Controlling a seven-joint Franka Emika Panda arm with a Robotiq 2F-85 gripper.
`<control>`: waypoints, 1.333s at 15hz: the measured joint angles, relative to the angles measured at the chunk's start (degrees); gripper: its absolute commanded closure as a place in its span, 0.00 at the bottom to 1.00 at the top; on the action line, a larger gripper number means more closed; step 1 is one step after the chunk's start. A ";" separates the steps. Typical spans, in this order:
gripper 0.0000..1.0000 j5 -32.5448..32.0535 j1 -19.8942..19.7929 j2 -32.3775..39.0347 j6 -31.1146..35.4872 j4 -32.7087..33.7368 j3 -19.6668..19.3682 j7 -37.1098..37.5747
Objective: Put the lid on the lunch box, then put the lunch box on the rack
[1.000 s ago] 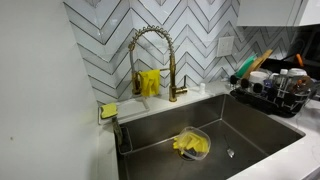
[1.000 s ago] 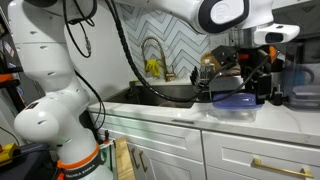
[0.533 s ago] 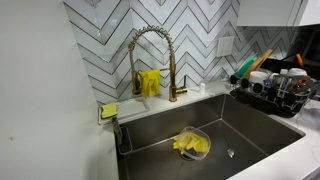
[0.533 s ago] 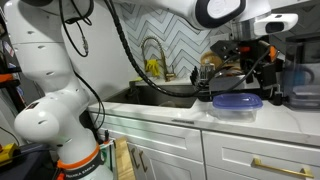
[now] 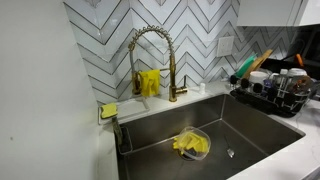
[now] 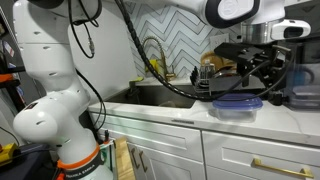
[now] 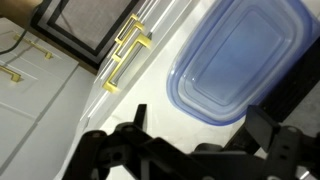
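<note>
The black gripper (image 7: 200, 135) hovers, fingers spread, with the blue-lidded plastic lunch box (image 7: 243, 60) at its 1 o'clock — on the white counter (image 7: 160, 95). A half-seated lid (image 6: 238, 100) may pop off in transfer to the black wire rack (image 5: 272, 95).

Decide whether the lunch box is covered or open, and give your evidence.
Covered: the blue lid lies flat over the lunch box. Whether it is pressed fully shut, cannot tell.

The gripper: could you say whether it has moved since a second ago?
Yes: the gripper has turned somewhat, staying in nearly the same place.
</note>
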 measured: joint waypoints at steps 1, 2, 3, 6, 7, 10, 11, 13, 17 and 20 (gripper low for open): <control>0.00 0.71 -0.42 0.98 -2.23 1.26 0.00 -2.66; 0.00 1.44 -0.85 2.00 -4.24 2.53 0.01 -5.35; 0.00 2.34 -1.32 2.99 -6.12 3.77 0.03 -8.05; 0.00 4.77 -3.00 5.68 -9.91 7.10 0.16 -15.53; 0.00 5.44 -3.57 6.42 -10.68 7.95 0.20 -17.75; 0.00 8.05 -5.21 8.37 -12.64 9.74 0.44 -23.95; 0.00 8.95 -5.70 9.03 -13.56 10.24 0.58 -25.62; 0.00 10.81 -6.49 10.30 -15.36 11.06 0.85 -28.33; 0.14 14.65 -7.98 12.59 -19.81 13.21 1.42 -31.42; 0.03 16.93 -9.00 14.19 -22.86 15.06 1.61 -32.55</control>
